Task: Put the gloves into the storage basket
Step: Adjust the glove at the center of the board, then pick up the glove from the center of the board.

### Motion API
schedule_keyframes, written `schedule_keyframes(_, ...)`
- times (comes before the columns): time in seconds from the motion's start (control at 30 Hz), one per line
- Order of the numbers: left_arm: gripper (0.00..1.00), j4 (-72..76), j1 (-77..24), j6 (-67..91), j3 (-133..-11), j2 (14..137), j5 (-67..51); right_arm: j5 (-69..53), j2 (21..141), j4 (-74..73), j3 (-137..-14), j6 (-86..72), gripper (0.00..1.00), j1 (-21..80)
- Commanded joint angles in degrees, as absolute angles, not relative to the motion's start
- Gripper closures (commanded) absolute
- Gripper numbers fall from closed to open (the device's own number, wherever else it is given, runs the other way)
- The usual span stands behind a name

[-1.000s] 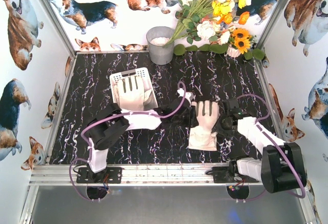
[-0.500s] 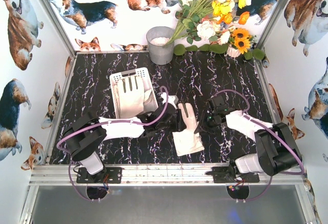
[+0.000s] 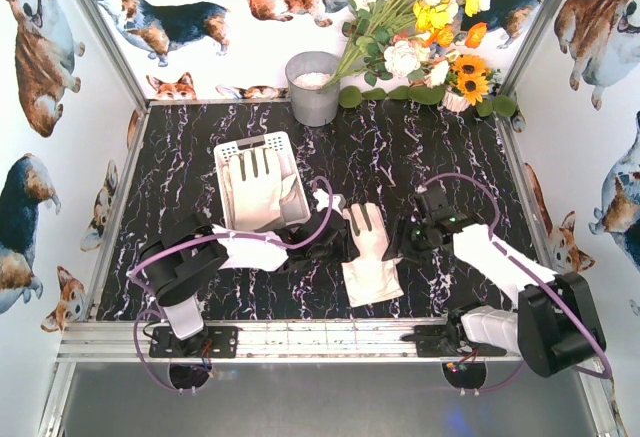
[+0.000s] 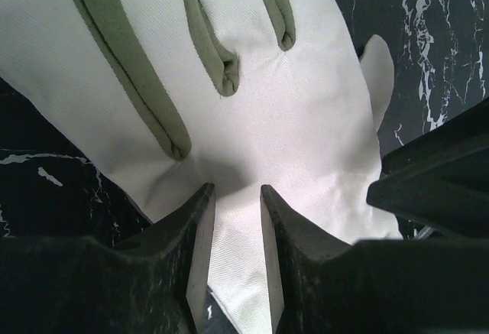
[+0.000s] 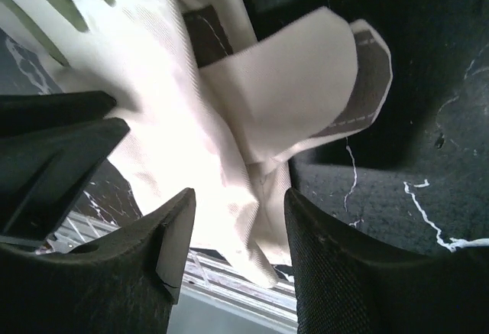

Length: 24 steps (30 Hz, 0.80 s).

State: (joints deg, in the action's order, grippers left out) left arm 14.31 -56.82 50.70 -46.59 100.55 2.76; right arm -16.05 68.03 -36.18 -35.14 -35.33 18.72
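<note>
Holds left gripper partly open over cream-white fabric glove (image 3: 370, 262), holds right gripper (image 5: 241, 196) wide, over black white-veined tabletop (image 3: 200, 157) between corgi-print walls (image 3: 40, 107).

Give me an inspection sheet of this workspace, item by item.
Surface: black marble-patterned tabletop.
Job's things: one cream-white fabric glove lies inside the white perforated plastic basket; a second glove lies on the tabletop outside it.
Clutter: grey metal bucket and artificial flower bouquet at the far edge.
Grippers: left gripper is partly open over the second glove; right gripper is open at its cuff.
Cables: purple cables loop along both arms.
Surroundings: corgi-print walls.
</note>
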Motion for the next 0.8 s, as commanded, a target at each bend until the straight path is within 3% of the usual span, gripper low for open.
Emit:
schedule_keyframes(0.0, 0.75, 16.3, -57.1, 51.7, -45.6, 102.1, 3.4, -19.1, 66.9, -35.5, -32.3, -36.3, 0.47, 18.9)
schedule_keyframes(0.43, 0.75, 17.8, -57.2, 52.5, -43.8, 101.5, 3.2, -18.7, 71.7, -35.0, -31.5, -35.2, 0.44, 18.9)
schedule_keyframes(0.77, 0.74, 18.3, -57.4, 53.1, -43.8, 99.6, 2.7, -20.6, 72.2, -31.5, -28.5, -38.8, 0.84, 18.9)
